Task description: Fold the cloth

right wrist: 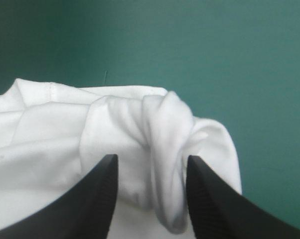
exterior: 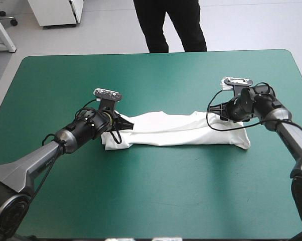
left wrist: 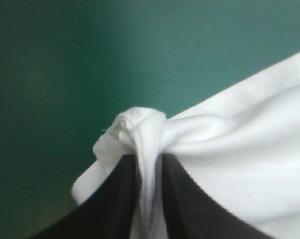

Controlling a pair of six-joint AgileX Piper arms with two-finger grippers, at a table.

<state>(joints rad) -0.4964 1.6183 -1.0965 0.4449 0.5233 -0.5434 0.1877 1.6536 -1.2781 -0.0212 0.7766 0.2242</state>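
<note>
1. High view: A table with a teal-green cover fills the scene. The T-shirt, white and folded into a long narrow band, lies across the middle of the table, running from 9 o'clock to 3 o'clock. The left gripper reaches in from 8 o'clock and sits at the band's 9 o'clock end. The right gripper reaches in from 4 o'clock and sits over the band's 3 o'clock end, on its far corner.

2. Left wrist view: The left gripper is partly open around the T-shirt. Its two black fingers are nearly together, with a thin pleat of white cloth loose between them. A small knot of fabric bulges just ahead of the tips. The rest of the shirt spreads off to one side, and bare teal-green cover lies beyond.

3. Right wrist view: The right gripper is released. Its black fingers stand apart, and a thick rolled fold of the T-shirt rises in the gap between them. A stitched hem shows along the shirt's far edge. Teal-green cover lies ahead of the gripper.
</note>
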